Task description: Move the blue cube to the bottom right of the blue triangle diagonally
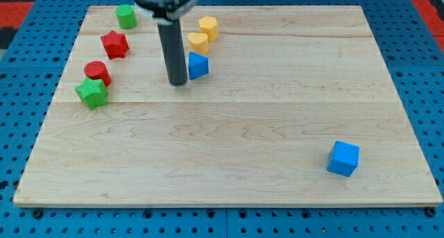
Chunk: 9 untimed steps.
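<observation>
Wooden board [229, 162] on blue pegboard [14, 92]; red patches at far corners. Left side: green star [91, 93] w/ red cylinder [98, 72] just behind, red star [114, 44], green cylinder [125, 17] far. Centre-left: my tip [177, 82], bare rod holding nothing, just left of blue triangle [198, 64]; yellow heart [198, 42] & yellow hexagon [208, 27] beyond. Near right: blue cube [343, 158], well apart from tip.

On the wooden board [277, 127], a green cylinder [125, 17], red star [114, 44], red cylinder [97, 72] and green star [91, 93] sat far left; a yellow hexagon [208, 27] and yellow heart [198, 42] lay far centre.
</observation>
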Each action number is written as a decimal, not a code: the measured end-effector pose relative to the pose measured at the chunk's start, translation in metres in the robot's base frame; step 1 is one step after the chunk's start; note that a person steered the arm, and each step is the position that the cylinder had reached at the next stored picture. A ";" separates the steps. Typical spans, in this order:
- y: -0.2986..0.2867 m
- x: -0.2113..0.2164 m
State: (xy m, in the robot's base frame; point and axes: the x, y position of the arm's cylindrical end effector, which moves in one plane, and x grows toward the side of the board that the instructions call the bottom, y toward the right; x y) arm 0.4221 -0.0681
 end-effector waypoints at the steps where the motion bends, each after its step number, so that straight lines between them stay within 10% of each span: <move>1: 0.081 0.038; 5: 0.341 0.148; 7: 0.246 0.192; 9: 0.277 0.178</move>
State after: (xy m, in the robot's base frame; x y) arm 0.5997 0.2093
